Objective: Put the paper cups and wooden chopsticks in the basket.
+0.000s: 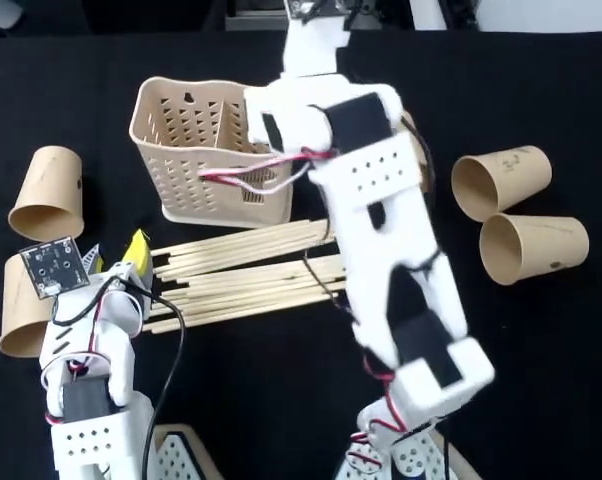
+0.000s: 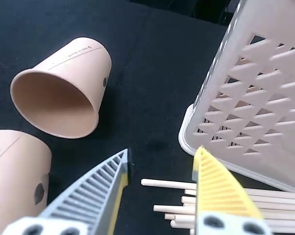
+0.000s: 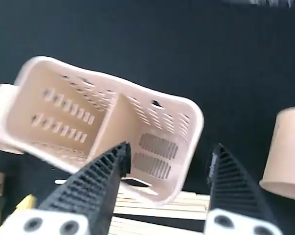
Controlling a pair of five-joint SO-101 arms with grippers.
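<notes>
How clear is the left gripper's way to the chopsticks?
Probably yes, it can reach them. The left gripper is open, and the near ends of the chopsticks lie just ahead between its fingers with nothing in between. The right arm crosses the bundle farther along, so lifting might snag.

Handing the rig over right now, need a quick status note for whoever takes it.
Left end effector: open, empty, at the ends of the chopsticks.
Right end effector: open, empty, facing into the basket.
Cups: two beside the left arm, two past the right arm, one under it, all lying on the table.
Done: nothing in the basket.
Left: five cups, all chopsticks.
</notes>
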